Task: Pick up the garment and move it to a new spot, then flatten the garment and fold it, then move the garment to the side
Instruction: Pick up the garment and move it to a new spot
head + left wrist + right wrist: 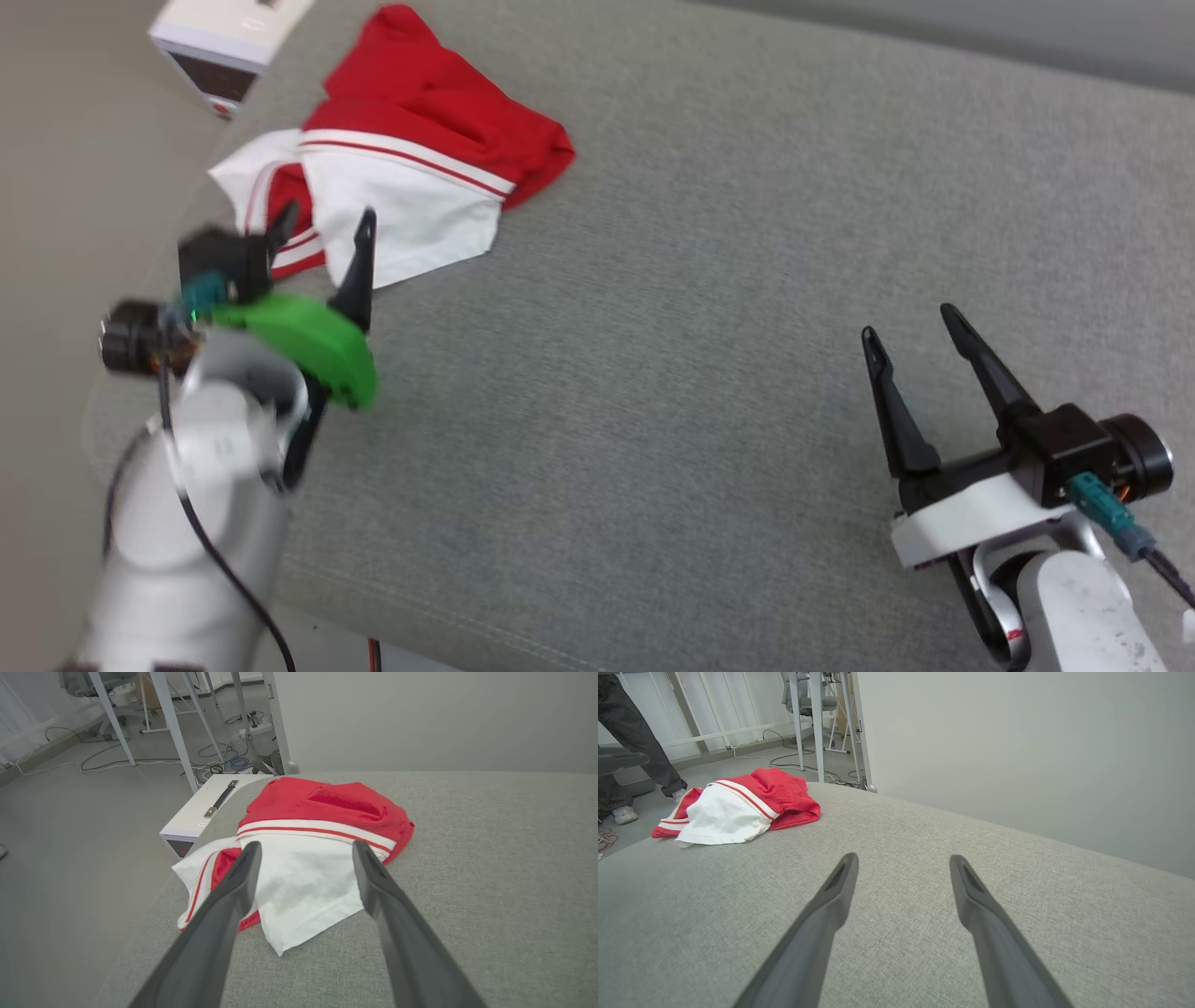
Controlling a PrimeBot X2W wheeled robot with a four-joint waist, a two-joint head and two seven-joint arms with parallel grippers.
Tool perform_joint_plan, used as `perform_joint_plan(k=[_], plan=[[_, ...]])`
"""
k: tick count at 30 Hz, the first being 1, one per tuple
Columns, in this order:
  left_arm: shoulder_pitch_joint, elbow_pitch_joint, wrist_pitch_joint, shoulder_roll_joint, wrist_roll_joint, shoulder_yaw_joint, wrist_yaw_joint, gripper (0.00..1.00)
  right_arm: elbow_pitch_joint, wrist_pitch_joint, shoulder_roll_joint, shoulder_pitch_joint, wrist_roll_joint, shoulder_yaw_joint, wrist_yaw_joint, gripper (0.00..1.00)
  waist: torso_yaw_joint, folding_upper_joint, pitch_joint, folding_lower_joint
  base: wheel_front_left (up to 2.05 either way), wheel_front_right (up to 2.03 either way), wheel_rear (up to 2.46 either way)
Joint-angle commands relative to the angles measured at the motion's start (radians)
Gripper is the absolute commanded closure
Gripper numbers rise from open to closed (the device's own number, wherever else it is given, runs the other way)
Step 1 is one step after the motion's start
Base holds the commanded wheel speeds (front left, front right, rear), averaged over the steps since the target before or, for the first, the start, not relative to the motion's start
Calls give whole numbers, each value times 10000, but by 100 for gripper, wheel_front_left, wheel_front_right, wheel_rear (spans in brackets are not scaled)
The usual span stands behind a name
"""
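Observation:
The garment lies crumpled at the far left of a grey fabric surface: red body, white sleeve on top, white-and-red striped trim. My left gripper hangs open just short of its near white edge, nothing between the fingers; in the left wrist view the garment lies right ahead of the left gripper. Far from the cloth, at the lower right, my right gripper stands open and empty. From the right wrist the garment appears far off at the upper left, beyond the right gripper.
A white box with a dark handle stands on the floor beside the surface's left edge, close to the garment. White frame legs and cables lie beyond. A person's legs stand at the far left in the right wrist view.

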Motion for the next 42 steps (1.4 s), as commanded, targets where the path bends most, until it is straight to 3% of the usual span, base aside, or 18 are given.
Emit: perform_joint_plan(k=[1,8,14,18,24,25,26,33,38,42], plan=[[-714,241,636,294,-589,-378,-31,0,-195,72,-68,-190,-43,-2,-9,0,-1055,0,1343,-1,0,0,0],[-3086,1042,3966,2279,-3557,-1812,-36,0,-658,208,-167,-554,-3,130,-9,0,-1794,0,2272,-1,0,0,0],[-3887,1598,6127,3314,-5460,-2417,-37,0,-763,171,-145,-756,-27,259,-9,0,-2270,0,2793,-1,0,0,0],[-4081,1880,6649,3726,-5941,-2696,-37,0,-782,116,-151,-853,-34,268,-9,0,-2441,0,3052,-1,0,0,0],[-4123,2577,6867,3623,-6191,-2972,-37,0,-756,59,-141,-945,-72,267,-9,0,-2516,0,3252,-1,0,0,0],[-4098,2635,6947,3575,-6265,-3025,-37,57,-738,51,-138,-951,-74,262,-9,0,-2514,0,3250,-1,0,0,0],[-4060,2661,6970,3531,-6365,-3073,-37,100,-704,40,-133,-959,-75,258,-9,0,-2514,0,3230,-1,0,0,0],[-3835,2720,5280,3654,-6209,-3031,-37,100,-277,-107,-2,-887,-28,245,-9,0,-2481,0,2479,-1,0,0,0],[-3629,2550,3394,3943,-5655,-2875,16,100,191,-292,172,-661,85,160,-9,0,-2550,0,1432,-1,0,0,0],[-3389,1953,2572,4257,-5338,-2841,60,100,590,-428,396,-339,137,-181,-9,0,-2585,0,563,-1,0,0,0]])
